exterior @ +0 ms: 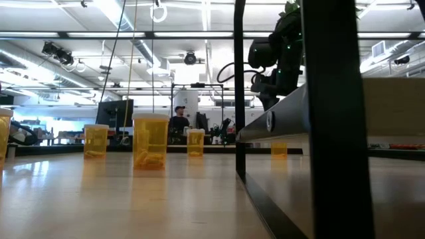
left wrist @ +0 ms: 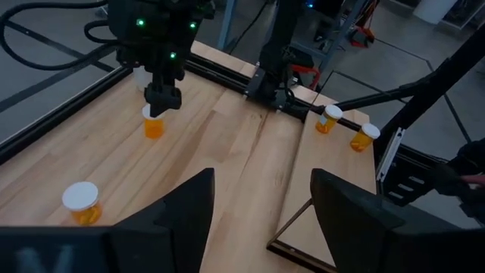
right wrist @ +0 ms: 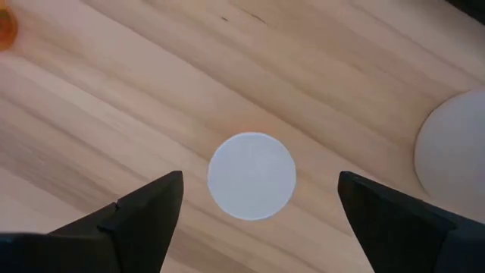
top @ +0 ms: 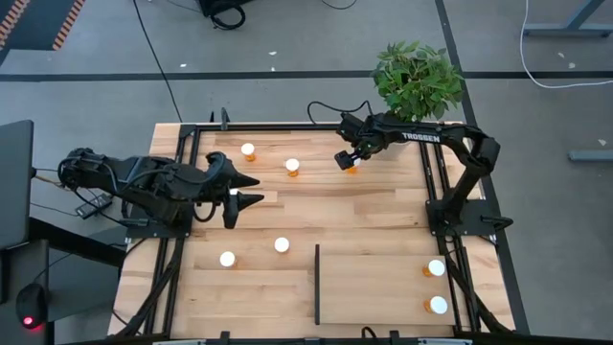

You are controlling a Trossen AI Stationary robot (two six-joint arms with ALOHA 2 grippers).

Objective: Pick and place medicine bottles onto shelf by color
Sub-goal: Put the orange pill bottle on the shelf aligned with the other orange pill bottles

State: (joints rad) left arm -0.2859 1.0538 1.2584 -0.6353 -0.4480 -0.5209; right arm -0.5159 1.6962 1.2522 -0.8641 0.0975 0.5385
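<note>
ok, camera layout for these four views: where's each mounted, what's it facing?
High: overhead, straight down on the table; both arms show.
Low: at tabletop height, level across orange bottles into the room; one arm hangs top right.
Left wrist: past the open left gripper, toward the right arm.
Right wrist: straight down, open right gripper over a white-capped bottle.
Shared: that bottle shows in both wrist views.

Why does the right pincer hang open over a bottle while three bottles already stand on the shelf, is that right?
Not quite. Only two bottles stand on the shelf, as the high view shows. The rest is right: the right pincer hangs open over a bottle.
</note>
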